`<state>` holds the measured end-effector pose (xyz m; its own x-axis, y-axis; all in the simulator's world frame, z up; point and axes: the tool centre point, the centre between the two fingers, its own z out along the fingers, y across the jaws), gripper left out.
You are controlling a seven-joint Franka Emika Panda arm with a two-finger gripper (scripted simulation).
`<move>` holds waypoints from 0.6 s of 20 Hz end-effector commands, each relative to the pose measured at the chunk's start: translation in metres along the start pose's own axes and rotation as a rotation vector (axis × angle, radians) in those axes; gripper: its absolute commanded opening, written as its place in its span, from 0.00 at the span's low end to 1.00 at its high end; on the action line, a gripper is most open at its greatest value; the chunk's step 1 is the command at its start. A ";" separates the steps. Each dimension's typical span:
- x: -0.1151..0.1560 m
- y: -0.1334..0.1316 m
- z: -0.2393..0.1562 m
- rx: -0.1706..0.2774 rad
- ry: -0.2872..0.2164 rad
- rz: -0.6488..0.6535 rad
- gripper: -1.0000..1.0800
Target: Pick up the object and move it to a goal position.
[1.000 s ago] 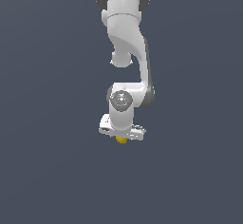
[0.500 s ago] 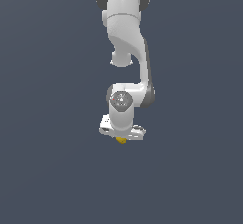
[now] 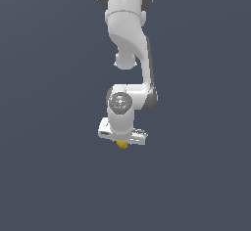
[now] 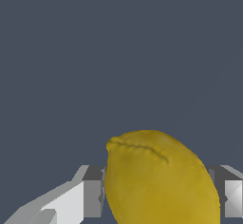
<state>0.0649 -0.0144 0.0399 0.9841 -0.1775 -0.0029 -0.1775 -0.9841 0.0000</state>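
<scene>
The object is a small yellow oval lump [image 3: 122,145] showing just below the white gripper [image 3: 122,144] in the exterior view. In the wrist view the yellow lump [image 4: 159,180] fills the space between the two fingers [image 4: 90,194], which press on its sides. The gripper is shut on it. The white arm [image 3: 128,34] hangs down from the top of the exterior view, and its hand hides most of the lump there.
A plain dark grey-blue surface [image 3: 49,176] lies all around the arm. No other objects, edges or markers show in either view.
</scene>
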 end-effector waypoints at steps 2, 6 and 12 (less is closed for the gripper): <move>0.010 0.018 -0.016 0.000 0.002 0.001 0.00; 0.024 0.043 -0.039 0.000 0.002 0.001 0.00; 0.048 0.084 -0.077 0.000 0.003 0.001 0.00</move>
<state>0.0936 -0.0941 0.1067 0.9838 -0.1792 -0.0010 -0.1792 -0.9838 0.0000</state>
